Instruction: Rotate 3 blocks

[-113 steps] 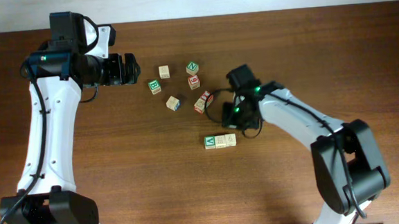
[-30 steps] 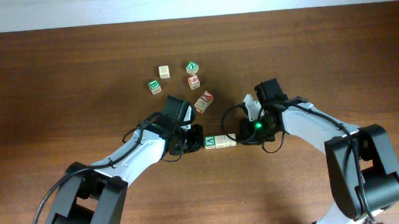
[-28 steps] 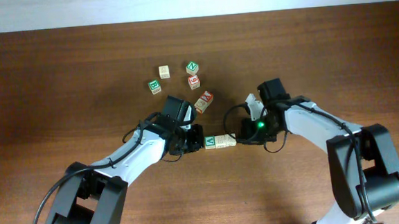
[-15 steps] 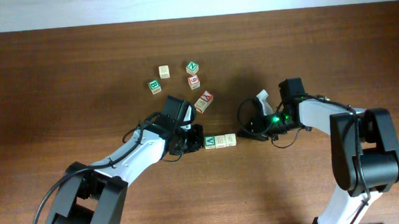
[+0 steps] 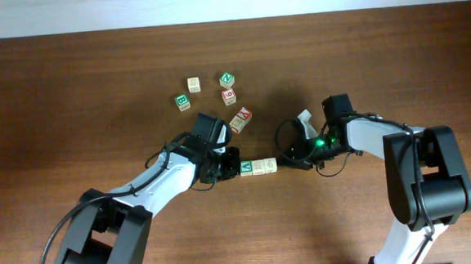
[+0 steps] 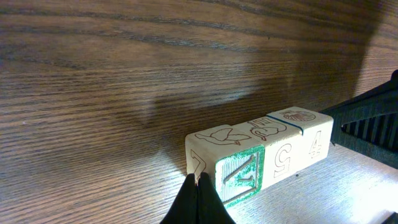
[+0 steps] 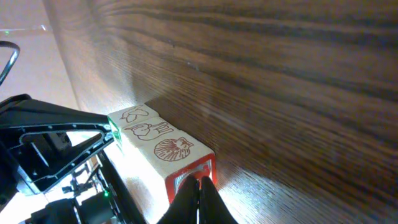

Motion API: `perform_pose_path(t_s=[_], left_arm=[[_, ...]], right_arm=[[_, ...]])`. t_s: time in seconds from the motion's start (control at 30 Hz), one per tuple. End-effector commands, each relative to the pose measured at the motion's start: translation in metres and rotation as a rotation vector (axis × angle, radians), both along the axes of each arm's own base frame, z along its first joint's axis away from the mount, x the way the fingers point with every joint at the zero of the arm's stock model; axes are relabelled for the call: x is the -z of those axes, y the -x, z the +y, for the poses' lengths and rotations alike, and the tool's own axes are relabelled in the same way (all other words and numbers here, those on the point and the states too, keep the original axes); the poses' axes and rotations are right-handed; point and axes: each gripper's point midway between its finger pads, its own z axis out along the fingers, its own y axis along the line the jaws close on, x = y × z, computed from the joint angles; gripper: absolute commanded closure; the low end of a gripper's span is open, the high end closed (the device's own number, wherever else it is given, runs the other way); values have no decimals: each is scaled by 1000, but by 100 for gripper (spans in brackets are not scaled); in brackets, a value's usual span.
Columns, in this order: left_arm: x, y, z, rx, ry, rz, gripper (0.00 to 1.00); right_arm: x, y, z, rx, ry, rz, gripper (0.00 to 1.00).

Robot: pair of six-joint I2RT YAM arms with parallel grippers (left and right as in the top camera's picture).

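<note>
Start at the left end of the row: find the left gripper [image 5: 226, 167] with its fingers pressed together on nothing, tip touching the lower corner of the green V block [image 5: 246, 167]. Read that as a pushing tool, not a grasp.

Move along the table [image 5: 94, 91] to the 3 blocks lying face to face in 1 straight line: the V block, then the middle block [image 5: 259, 166] with blue print, then the red-faced block [image 5: 270, 164], all flat on the wood, well below the loose cubes around the red 9 cube [image 5: 229, 95].

Finish at the right end: see the right gripper [image 5: 287, 159], likewise closed and empty, tip against the outer red face.

Judged from this, treat the step as pressing the row together between 2 closed tips. To do it well:
- Push the 2 ends toward each other, along the row, at matched slow speed.
- Hold the tips low, near the wood, to avoid tipping a block.
- Press slightly inward, so the joints stay shut.
- Avoid a corner-only contact; otherwise expect the V block to spin alone and break the line.
</note>
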Motion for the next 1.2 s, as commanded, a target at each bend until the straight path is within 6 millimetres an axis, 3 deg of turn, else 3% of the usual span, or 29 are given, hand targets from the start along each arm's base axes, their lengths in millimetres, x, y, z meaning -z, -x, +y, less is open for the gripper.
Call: perform_pose_path(t_s=[0.0,0.37,0.63,1.17], left_arm=[[6,5,-1,25,-2,9,100],[5,3,-2,35,1,-5,100],[5,3,-2,35,1,-4,100],[5,3,-2,35,1,-5,100]], right_arm=[[7,8,0,-2,16,37,96],[1,9,4,-31,-29,8,95],[-18,6,7,-38,-43,-40,96],[-52,5,66,-208,-48,-107,95]])
